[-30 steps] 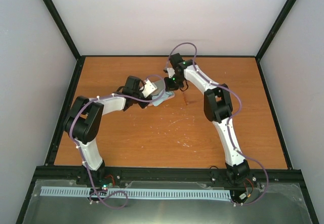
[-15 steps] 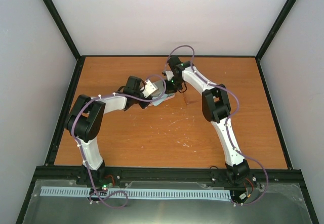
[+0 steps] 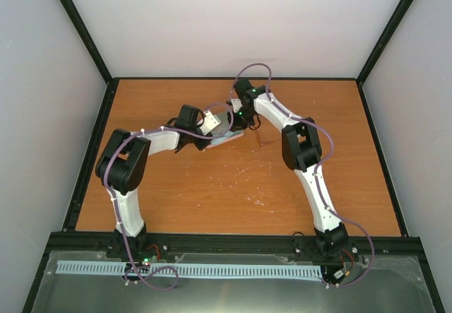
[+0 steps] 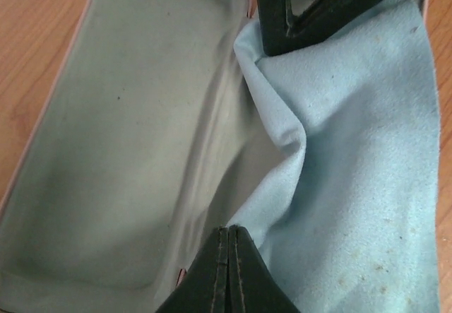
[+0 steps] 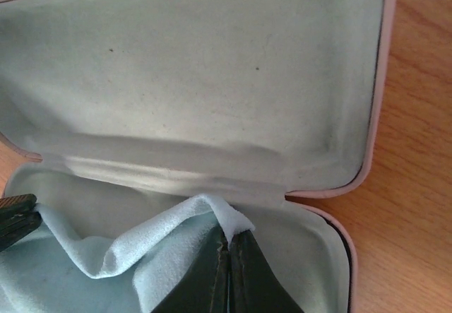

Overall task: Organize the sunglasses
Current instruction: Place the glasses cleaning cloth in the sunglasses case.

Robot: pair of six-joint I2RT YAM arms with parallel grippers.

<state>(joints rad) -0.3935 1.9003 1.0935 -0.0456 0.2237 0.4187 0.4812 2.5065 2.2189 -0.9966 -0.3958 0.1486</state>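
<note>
The pink case (image 3: 233, 133) lies open at the table's far middle, its grey lining showing in the left wrist view (image 4: 127, 150) and the right wrist view (image 5: 212, 66). The light-blue cloth (image 4: 353, 150) lies partly inside it. My right gripper (image 5: 229, 234) is shut on a corner of the cloth (image 5: 85, 270) over the lower half of the case. My left gripper (image 4: 231, 232) is shut at the cloth's opposite edge. Both grippers meet over the case in the top view, left (image 3: 222, 129), right (image 3: 232, 120). A faint thin reddish mark (image 3: 260, 142) right of the case may be the sunglasses.
Orange wood table (image 3: 233, 186) inside black frame rails, with white walls around. The right gripper's fingers (image 4: 282, 16) show at the top of the left wrist view, and a left finger (image 5: 14, 217) shows at the left edge of the right wrist view.
The left gripper has shifted slightly toward the far side with the cloth. Less of the cloth hangs out over the case's near edge.
</note>
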